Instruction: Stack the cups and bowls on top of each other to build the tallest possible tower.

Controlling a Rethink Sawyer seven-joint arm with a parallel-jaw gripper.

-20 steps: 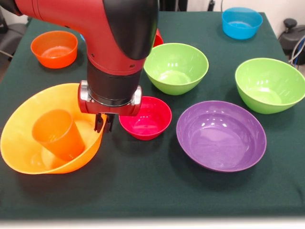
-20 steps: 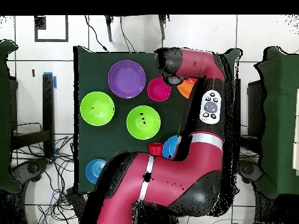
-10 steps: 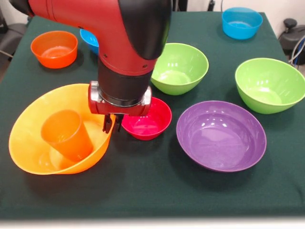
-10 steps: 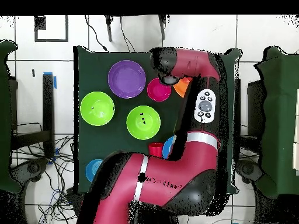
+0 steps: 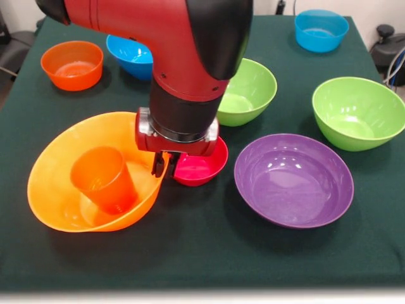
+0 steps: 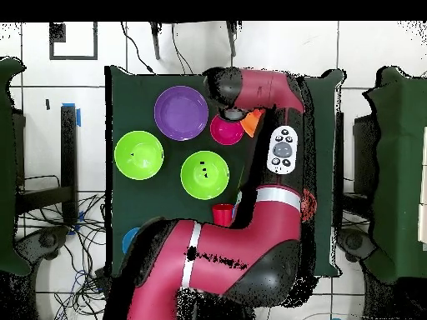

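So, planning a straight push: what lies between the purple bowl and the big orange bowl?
The small crimson bowl, shown in the front view.

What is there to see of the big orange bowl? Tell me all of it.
The big orange bowl is glossy, slightly see-through plastic, round and deep with a thin rim. It sits on the green tablecloth, tilted, its rim higher on the side by the small crimson bowl. An orange cup leans inside it, mouth up. The gripper hangs at that raised rim with its jaws close together at the bowl's wall; they pinch it. In the overhead view the arm hides all but a wedge.
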